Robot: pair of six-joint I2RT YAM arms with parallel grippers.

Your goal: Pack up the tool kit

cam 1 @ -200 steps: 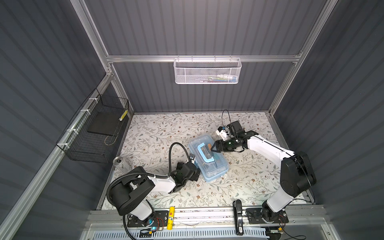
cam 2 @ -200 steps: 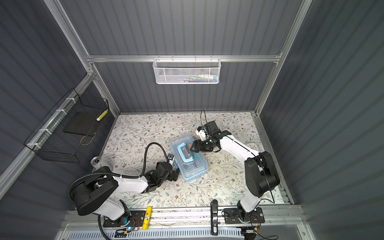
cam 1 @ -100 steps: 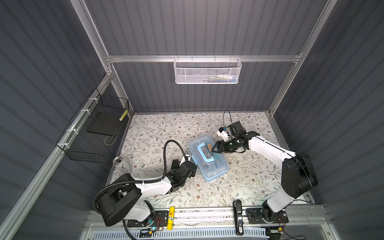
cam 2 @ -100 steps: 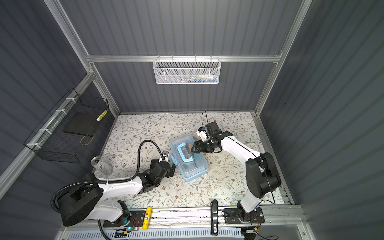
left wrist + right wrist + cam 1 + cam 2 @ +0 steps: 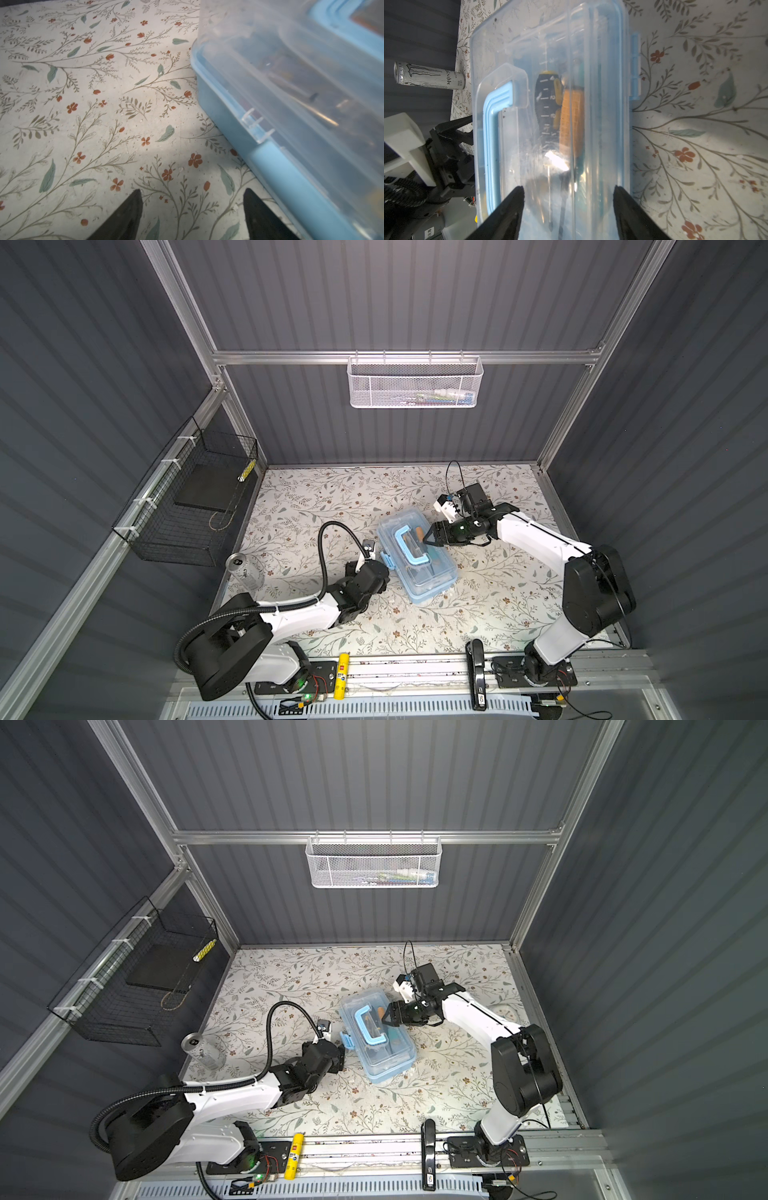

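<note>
1. On the left wall I see the black wire basket [image 5: 178, 539] hanging above the table's left edge, well apart from both arms.
2. A tall white-and-black drink can [image 5: 243, 570] stands upright at the left edge of the floral-patterned tabletop [image 5: 332, 497]. Bare surface lies between it and the left arm.
3. My left gripper [image 5: 192, 191] sits low over the tabletop with its jaws apart and nothing between them. The box's long light-blue side runs just beside one finger. In the left wrist view I cannot tell whether they touch.
4. The tool kit, a small rectangular light-blue plastic box with a clear lid [image 5: 432, 587], lies near the middle of the table, angled to its edges, with the lid down. Its light-blue top handle [image 5: 405, 549] lies flat, and a light-blue latch [image 5: 386, 561] juts toward the left gripper.
5. Through the lid I make out a yellow-black utility knife [image 5: 548, 99] and an orange-handled screwdriver [image 5: 571, 116] inside.
6. My right gripper [image 5: 568, 188] hangs over the far end of the lid, jaws spread and holding nothing. I cannot tell whether the tips touch the lid.
7. There is open tabletop behind the box and in front of it toward the right edge.
</note>
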